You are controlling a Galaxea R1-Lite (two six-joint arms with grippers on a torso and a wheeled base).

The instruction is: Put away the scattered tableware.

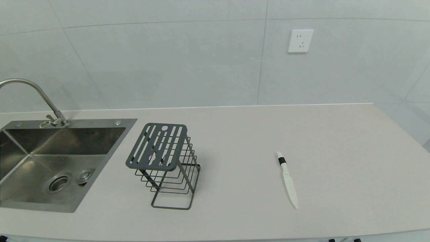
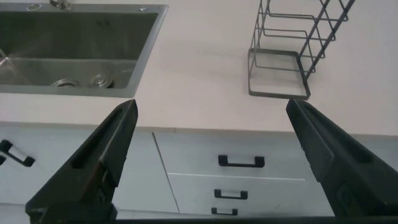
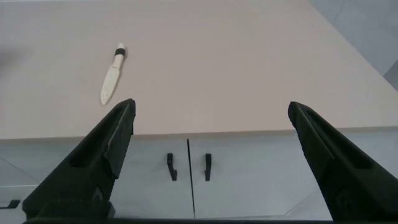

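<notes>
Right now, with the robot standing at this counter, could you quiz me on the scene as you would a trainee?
1. True or false: the knife lies inside the sink.
2. Which stands nearer the sink: A the knife, B the rack?
3. Are the left gripper and right gripper open or shut?
Key: 1 false, it lies on the counter; 2 B; 3 both open.

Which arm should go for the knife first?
Right, likely. The knife lies on the robot's right side of the counter, ahead of the open right hand; the left hand faces the rack and sink.
</notes>
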